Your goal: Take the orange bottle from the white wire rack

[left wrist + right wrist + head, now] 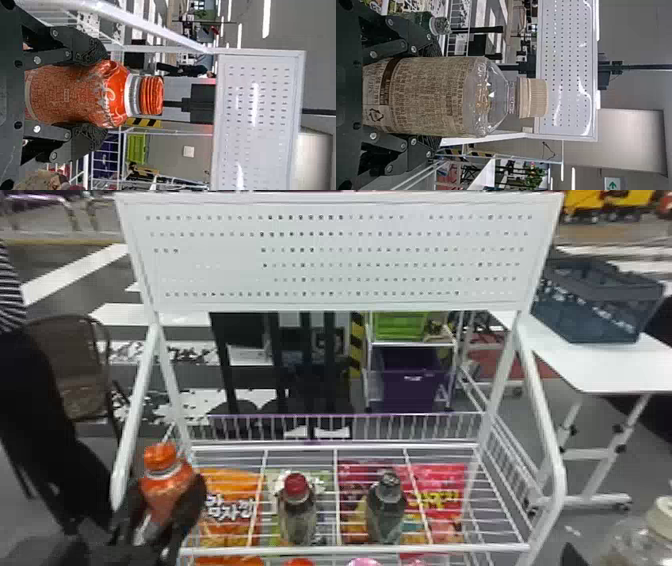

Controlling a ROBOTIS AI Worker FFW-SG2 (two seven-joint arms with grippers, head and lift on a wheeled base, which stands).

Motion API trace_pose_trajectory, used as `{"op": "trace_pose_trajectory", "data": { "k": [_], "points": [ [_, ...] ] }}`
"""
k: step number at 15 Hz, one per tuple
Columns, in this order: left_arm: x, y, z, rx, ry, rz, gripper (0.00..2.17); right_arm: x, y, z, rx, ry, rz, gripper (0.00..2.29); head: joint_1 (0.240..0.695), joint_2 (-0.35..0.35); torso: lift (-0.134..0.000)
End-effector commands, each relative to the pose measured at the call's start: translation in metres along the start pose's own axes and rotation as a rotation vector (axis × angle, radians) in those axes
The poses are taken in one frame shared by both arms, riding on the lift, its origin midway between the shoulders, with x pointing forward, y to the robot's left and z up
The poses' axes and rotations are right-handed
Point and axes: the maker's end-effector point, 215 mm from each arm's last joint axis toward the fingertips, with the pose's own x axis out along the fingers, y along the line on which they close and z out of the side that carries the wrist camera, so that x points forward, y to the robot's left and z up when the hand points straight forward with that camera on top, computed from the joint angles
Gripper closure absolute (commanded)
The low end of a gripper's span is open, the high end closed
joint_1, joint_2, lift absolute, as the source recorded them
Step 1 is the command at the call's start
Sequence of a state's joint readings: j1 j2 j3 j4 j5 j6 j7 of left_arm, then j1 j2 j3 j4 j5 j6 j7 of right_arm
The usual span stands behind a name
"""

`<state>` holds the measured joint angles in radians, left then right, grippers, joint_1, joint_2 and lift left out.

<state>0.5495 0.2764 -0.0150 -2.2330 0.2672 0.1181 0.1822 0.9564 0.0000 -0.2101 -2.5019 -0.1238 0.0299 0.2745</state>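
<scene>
The orange bottle point(167, 485) is at the left front corner of the white wire rack point(350, 548), gripped by my left gripper point(167, 505) and slightly tilted. In the left wrist view, my left gripper point(93, 95) is shut on the orange bottle point(71, 95), one finger on each side, its orange cap pointing away from the palm. In the right wrist view, my right gripper point(431, 97) is shut on a clear bottle point(431, 95) with a beige cap and printed label. That clear bottle point(635, 535) stands at the bottom right corner in the head view.
A red-capped bottle point(297, 510) and a dark-capped bottle point(386, 510) stand at the rack's front. Snack bags point(227, 505) lie beneath the wires. White side posts point(542, 400) frame the rack; a table point(615, 365) with a crate point(595, 300) stands to the right.
</scene>
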Motion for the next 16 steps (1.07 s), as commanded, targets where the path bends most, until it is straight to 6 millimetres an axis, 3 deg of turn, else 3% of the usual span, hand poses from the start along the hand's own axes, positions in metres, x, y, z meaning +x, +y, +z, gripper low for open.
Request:
{"op": "trace_pose_trajectory", "data": {
  "k": [1, 7, 10, 16],
  "points": [
    [-0.035, 0.009, 0.041, 0.023, -0.032, 0.005, 2.15, 0.001, 0.001, -0.002, 0.008, 0.002, 0.001, 1.03, 0.499, 0.000, 0.000],
    [-0.098, 0.026, 0.062, -0.003, -0.087, 0.057, 2.15, 0.002, 0.001, 0.002, 0.013, -0.007, 0.002, 1.03, 0.499, 0.000, 0.000],
    [-0.102, 0.032, 0.050, 0.002, -0.071, 0.067, 2.15, 0.000, 0.002, 0.004, 0.011, -0.018, 0.002, 1.03, 0.499, 0.000, 0.000],
    [-0.102, 0.038, 0.048, 0.009, -0.068, 0.081, 2.15, -0.003, 0.000, 0.007, 0.009, -0.029, 0.001, 1.03, 0.499, 0.000, 0.000]
  ]
}}
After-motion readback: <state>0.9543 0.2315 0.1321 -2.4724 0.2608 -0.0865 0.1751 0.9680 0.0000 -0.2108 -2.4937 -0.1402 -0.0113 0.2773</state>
